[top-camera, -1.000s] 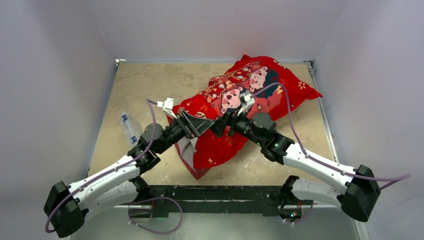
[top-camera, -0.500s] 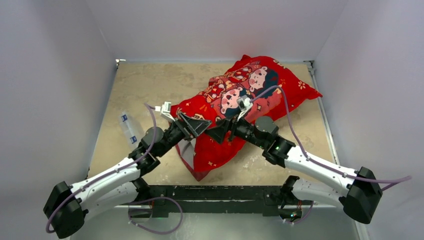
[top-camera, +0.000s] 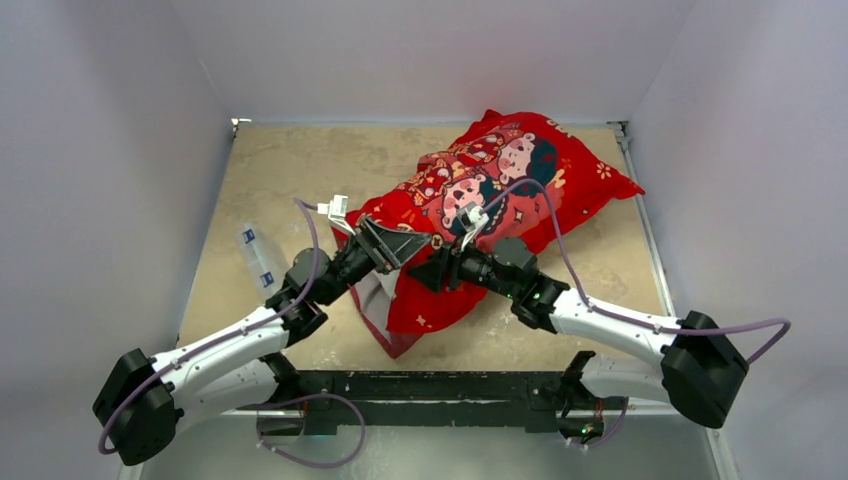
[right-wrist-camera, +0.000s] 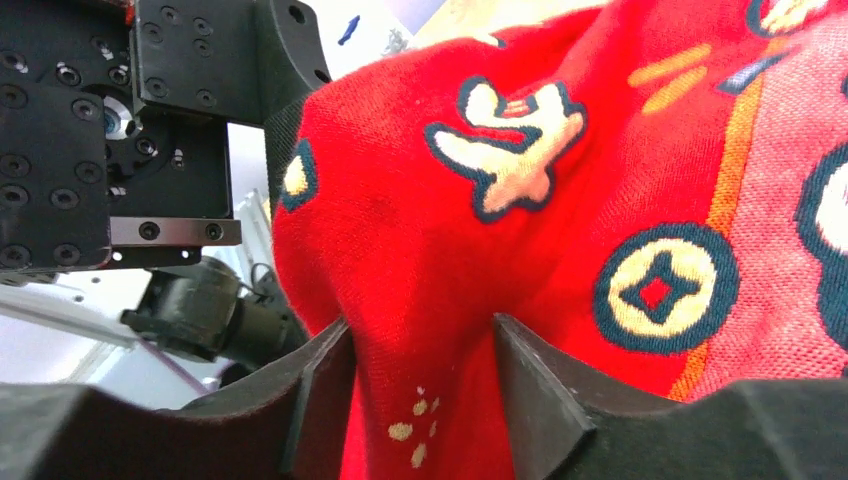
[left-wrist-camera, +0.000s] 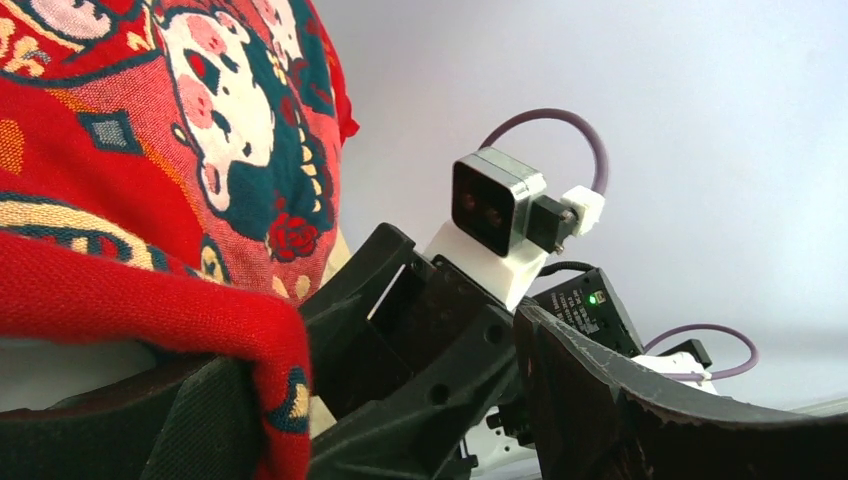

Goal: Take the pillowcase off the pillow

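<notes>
The red printed pillowcase (top-camera: 500, 175) lies diagonally across the table, stuffed full. The pillow is almost wholly hidden; a pale patch (top-camera: 372, 300) shows at the cover's near-left open end. My right gripper (top-camera: 427, 270) is at the near-left part of the cover. In the right wrist view it (right-wrist-camera: 420, 335) is closing on a thick fold of the pillowcase (right-wrist-camera: 560, 150). My left gripper (top-camera: 397, 243) is open just left of it. In the left wrist view it (left-wrist-camera: 390, 345) gapes wide, with the pillowcase (left-wrist-camera: 130, 150) edge draped over its left finger (left-wrist-camera: 120, 430).
A clear plastic bottle (top-camera: 256, 258) with a blue label lies on the tan table (top-camera: 300, 170) left of the arms. White walls close in the table on three sides. The two grippers are close together, nearly touching.
My right gripper has slid left and nearer along the cover toward the left gripper. The left gripper has hardly moved. The cover's near end is almost unchanged.
</notes>
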{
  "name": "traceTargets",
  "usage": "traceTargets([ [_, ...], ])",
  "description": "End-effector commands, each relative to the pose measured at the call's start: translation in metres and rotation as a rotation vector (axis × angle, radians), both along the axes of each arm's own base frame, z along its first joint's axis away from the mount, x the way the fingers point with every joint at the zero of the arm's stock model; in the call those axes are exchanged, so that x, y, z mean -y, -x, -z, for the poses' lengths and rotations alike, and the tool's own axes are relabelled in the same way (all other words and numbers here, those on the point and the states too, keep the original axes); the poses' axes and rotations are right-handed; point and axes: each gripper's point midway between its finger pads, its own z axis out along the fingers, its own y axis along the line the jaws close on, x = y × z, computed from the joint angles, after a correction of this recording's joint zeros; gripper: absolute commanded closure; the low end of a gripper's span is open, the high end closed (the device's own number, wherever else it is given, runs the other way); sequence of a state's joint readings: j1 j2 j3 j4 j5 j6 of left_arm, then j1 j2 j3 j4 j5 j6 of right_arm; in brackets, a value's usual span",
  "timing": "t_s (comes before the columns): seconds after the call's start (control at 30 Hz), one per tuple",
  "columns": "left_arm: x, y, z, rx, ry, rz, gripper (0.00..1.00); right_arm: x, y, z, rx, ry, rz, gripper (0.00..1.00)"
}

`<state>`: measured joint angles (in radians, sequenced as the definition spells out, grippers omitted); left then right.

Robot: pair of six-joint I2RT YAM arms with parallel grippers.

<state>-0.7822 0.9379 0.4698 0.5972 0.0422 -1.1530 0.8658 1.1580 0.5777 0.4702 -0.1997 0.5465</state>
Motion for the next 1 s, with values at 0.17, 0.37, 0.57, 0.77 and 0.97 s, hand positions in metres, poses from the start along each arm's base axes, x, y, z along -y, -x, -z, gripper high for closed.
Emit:
traceTargets([
  [0.17, -0.012, 0.011, -0.022, 0.052, 0.025, -0.015, 0.18, 0.014, -0.021, -0.029, -0.005, -0.064, 0.168, 1.0],
  [0.37, -0.055, 0.003, 0.007, -0.036, -0.144, -0.208, 0.17, 0.038, -0.03, -0.036, -0.037, -0.071, 0.31, 1.0],
  [0.57, -0.102, 0.008, 0.037, -0.141, -0.283, -0.371, 0.16, 0.05, -0.026, -0.041, -0.065, -0.122, 0.35, 1.0],
  [0.77, -0.1, 0.015, 0.082, -0.252, -0.339, -0.34, 0.16, 0.052, -0.023, -0.049, -0.056, -0.152, 0.345, 1.0],
  [0.97, -0.086, 0.018, 0.128, -0.326, -0.266, -0.289, 0.18, 0.049, -0.021, -0.04, -0.069, -0.144, 0.327, 1.0],
])
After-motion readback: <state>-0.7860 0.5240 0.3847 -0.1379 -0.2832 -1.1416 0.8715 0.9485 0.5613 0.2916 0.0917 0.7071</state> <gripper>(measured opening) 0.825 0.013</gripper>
